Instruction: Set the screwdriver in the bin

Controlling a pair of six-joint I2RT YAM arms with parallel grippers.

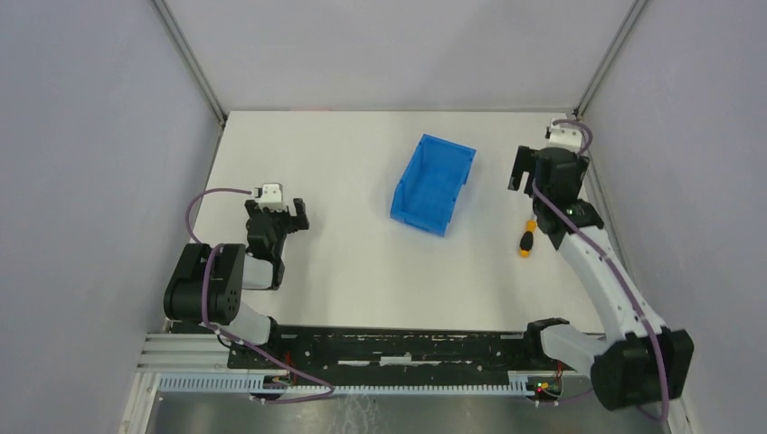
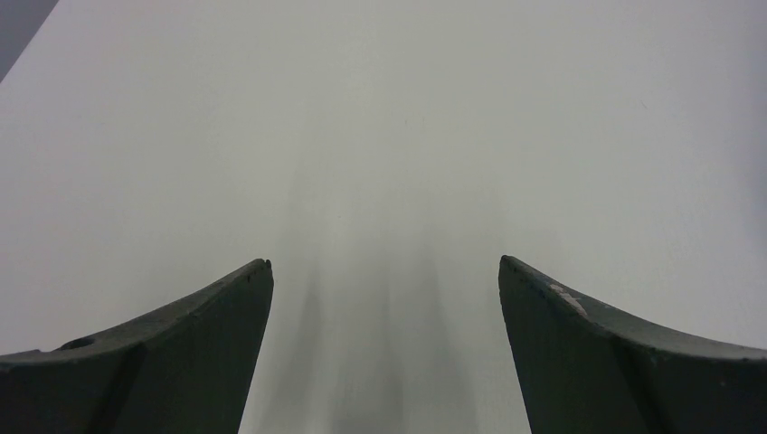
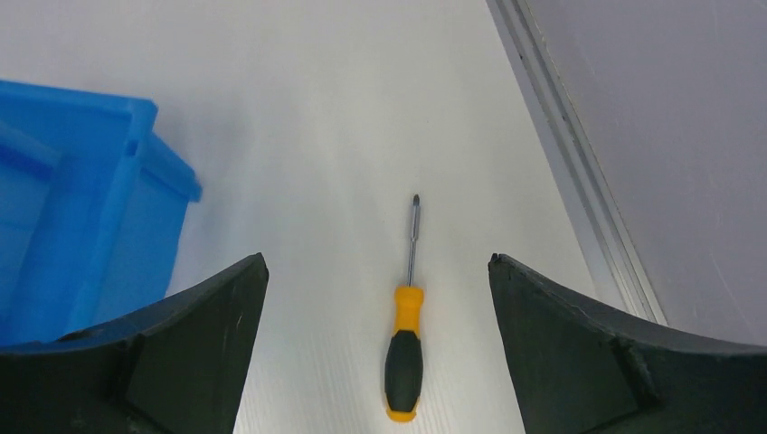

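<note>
Orange-and-black screwdriver (image 3: 404, 348) is lying flat on the tabletop (image 1: 344, 271), lower middle of the right wrist view with its tip pointing up-frame. The right jaws are spread wide either side of it, not touching it. Bin (image 1: 432, 185) sits mid-frame in the top view, left of the screwdriver and apart from it, and looks empty. Left jaws are open too, holding nothing, over at the left. So I'd say nothing's done yet: the grab, carry and drop are all left.

Orange-black screwdriver (image 3: 408, 307) flat near blue bin (image 3: 127, 235)
</note>
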